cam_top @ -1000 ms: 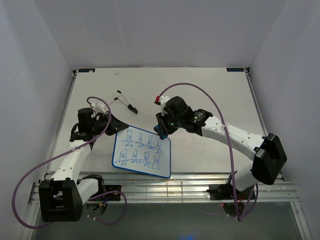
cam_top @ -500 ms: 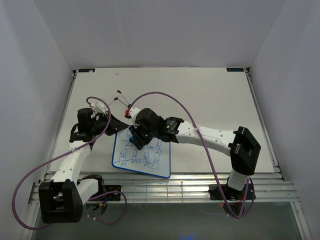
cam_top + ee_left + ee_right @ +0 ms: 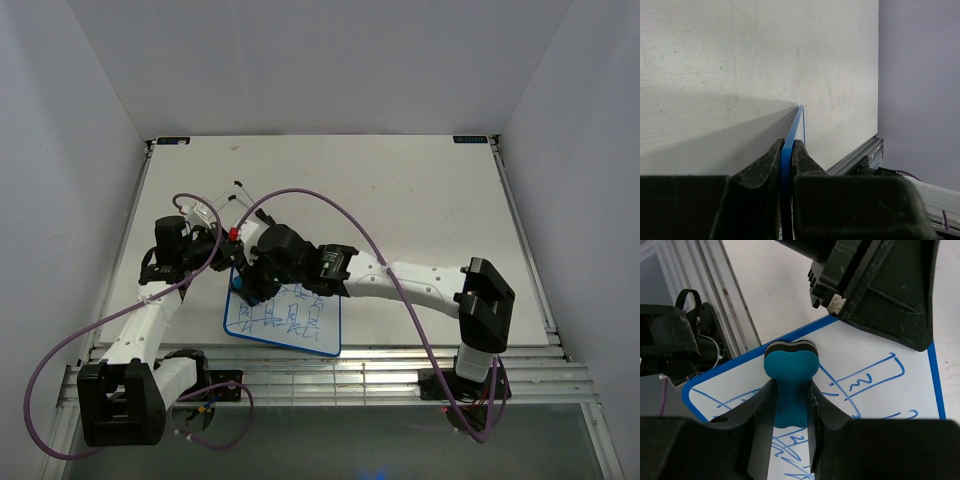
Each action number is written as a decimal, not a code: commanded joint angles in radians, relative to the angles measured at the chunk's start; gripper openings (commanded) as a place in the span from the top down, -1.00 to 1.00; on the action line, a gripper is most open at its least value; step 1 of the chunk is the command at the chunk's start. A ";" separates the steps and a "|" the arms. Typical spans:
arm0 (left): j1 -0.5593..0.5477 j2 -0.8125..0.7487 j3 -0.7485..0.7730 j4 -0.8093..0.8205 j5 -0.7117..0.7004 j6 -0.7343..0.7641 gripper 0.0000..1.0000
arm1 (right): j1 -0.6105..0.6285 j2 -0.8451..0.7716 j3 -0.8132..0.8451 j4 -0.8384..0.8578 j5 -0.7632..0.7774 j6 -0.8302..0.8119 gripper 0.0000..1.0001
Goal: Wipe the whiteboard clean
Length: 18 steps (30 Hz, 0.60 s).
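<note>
The whiteboard point(image 3: 290, 322) is held tilted above the table point(image 3: 400, 190) near the front edge, left of centre. Blue marker covers most of its face. The left tool point(image 3: 786, 146) is clenched on the board's blue rim, steadying it. The right tool point(image 3: 789, 390) grips the eraser point(image 3: 790, 362), pad facing the board at its left end.

Judgement: wiping is in hand, at an early stage. The next move calls for firm downward pressure and sweeps across the written rows, without dragging the board out of the left tool's hold.
</note>
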 commanded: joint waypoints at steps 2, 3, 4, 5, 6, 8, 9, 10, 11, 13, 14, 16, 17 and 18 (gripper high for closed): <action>-0.002 -0.015 0.006 0.008 -0.032 0.058 1.00 | 0.004 0.016 -0.008 0.069 0.032 -0.011 0.67; -0.002 -0.015 0.006 0.008 -0.032 0.058 1.00 | 0.004 0.013 -0.021 0.068 0.042 -0.016 0.68; -0.002 -0.014 0.006 0.008 -0.032 0.058 1.00 | -0.009 0.010 -0.036 0.072 0.071 -0.018 0.68; -0.002 -0.014 0.006 0.008 -0.031 0.058 1.00 | -0.018 0.005 -0.068 0.077 0.073 -0.018 0.68; -0.002 -0.012 0.006 0.009 -0.031 0.058 1.00 | -0.027 0.002 -0.084 0.079 0.078 -0.014 0.68; -0.002 -0.011 0.006 0.008 -0.028 0.060 1.00 | -0.055 -0.006 -0.131 0.077 0.090 -0.014 0.68; -0.002 -0.011 0.003 0.008 -0.026 0.060 1.00 | -0.068 -0.010 -0.148 0.079 0.090 -0.014 0.68; -0.002 -0.012 0.003 0.008 -0.025 0.060 1.00 | -0.093 -0.013 -0.165 0.079 0.090 -0.011 0.68; -0.002 -0.012 0.003 0.008 -0.023 0.061 1.00 | -0.105 -0.020 -0.200 0.079 0.092 -0.008 0.68; -0.002 -0.014 0.004 0.009 -0.023 0.063 1.00 | -0.145 -0.029 -0.235 0.079 0.096 -0.008 0.68; -0.002 -0.014 0.004 0.008 -0.023 0.063 1.00 | -0.159 -0.035 -0.271 0.079 0.104 -0.005 0.68; -0.002 -0.014 0.003 0.008 -0.021 0.063 1.00 | -0.202 -0.040 -0.304 0.080 0.105 -0.002 0.69; -0.002 -0.014 0.003 0.008 -0.023 0.064 1.00 | -0.216 -0.044 -0.320 0.079 0.104 -0.001 0.69; -0.002 -0.015 0.003 0.008 -0.023 0.064 1.00 | -0.226 -0.049 -0.346 0.079 0.101 0.002 0.70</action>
